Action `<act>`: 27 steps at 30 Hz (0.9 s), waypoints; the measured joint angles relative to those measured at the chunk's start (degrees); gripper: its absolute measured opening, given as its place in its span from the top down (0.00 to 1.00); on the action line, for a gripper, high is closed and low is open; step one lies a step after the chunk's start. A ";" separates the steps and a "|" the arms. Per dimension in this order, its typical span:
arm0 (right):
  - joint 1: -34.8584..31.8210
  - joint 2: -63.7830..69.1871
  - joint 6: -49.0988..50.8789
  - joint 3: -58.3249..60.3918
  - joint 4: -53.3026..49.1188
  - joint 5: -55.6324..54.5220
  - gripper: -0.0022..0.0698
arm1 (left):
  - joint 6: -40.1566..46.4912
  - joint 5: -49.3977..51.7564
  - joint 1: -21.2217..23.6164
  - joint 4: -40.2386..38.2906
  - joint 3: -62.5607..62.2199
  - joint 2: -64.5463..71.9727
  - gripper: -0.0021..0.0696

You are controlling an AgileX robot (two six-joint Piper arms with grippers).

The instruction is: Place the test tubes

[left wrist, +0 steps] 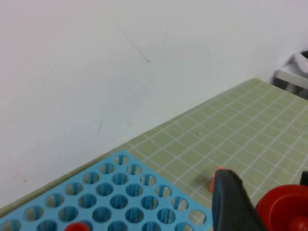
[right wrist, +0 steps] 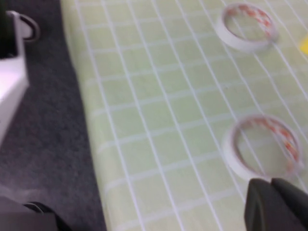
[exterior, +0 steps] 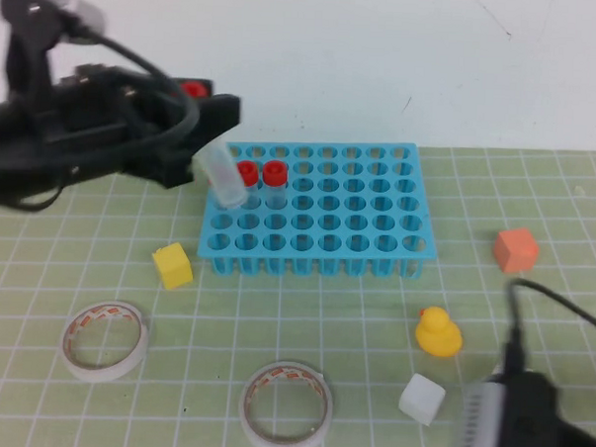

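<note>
My left hand (exterior: 205, 140) is clamped partway shut on a clear plastic test tube with a red cap (exterior: 225, 178). The tube's tilted, its tip just below my fingers at the left end of the blue plastic rack (exterior: 348, 201). My right hand (right wrist: 271, 185) is fully closed, empty, with a white tape roll (right wrist: 262, 144) just ahead of it.

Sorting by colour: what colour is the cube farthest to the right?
Orange cube, best seen in high view.

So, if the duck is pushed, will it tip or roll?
The duck has a broad base, so it probably slides, not rolls. Small, likely light; its tall head may tip it. Left claw holds a tube over the rack; right claw, shut, hovers by tape.
</note>
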 joint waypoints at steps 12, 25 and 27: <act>0.00 -8.49 39.50 2.32 -32.96 18.54 0.96 | 9.57 -7.47 -5.71 0.11 -15.21 19.75 0.63; 0.00 -10.30 53.42 2.32 -44.38 31.20 0.96 | 14.89 -20.35 -14.76 -0.69 -27.77 36.15 0.63; 0.00 -10.33 53.85 2.32 -44.92 32.45 0.96 | 14.89 -21.03 -14.76 -0.69 -29.44 38.47 0.63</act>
